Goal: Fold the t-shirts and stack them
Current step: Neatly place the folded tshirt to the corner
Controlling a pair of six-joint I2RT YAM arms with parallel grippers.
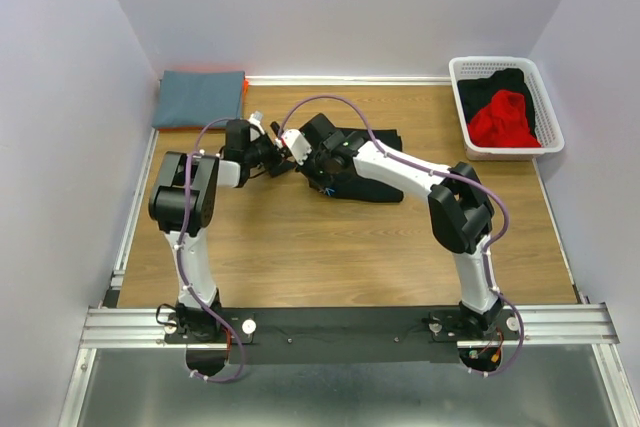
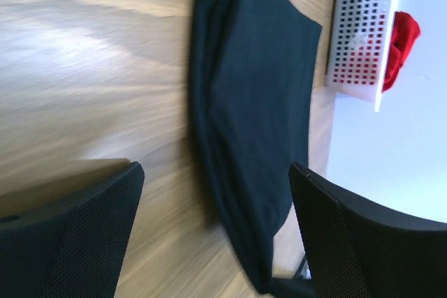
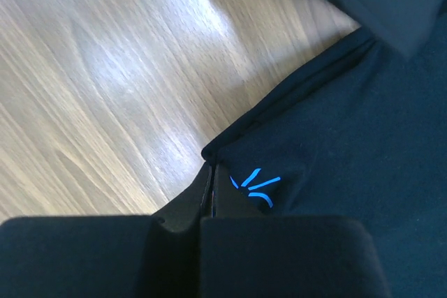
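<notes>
The right arm [image 1: 410,172] covers much of the black shirt [image 1: 370,189] at mid-worktop [image 1: 300,247], so its outline from above is unclear. The right pincer [image 3: 211,185] is closed at the shirt's edge beside a small blue mark [image 3: 255,188]; whether cloth is pinched cannot be told. The left pincer [image 2: 216,172] hovers wide open near the shirt's left end. In the left wrist view the folded shirt runs lengthwise, parallel to the side of the basket [image 2: 363,26]. A red shirt [image 1: 503,119] lies in the basket, and a blue shirt [image 1: 200,97] sits at the far left corner.

black t-shirt [image 1: 383,139]: part-hidden under right arm [image 1: 405,169] | basket [image 2: 360,33]: wholly in view
</notes>
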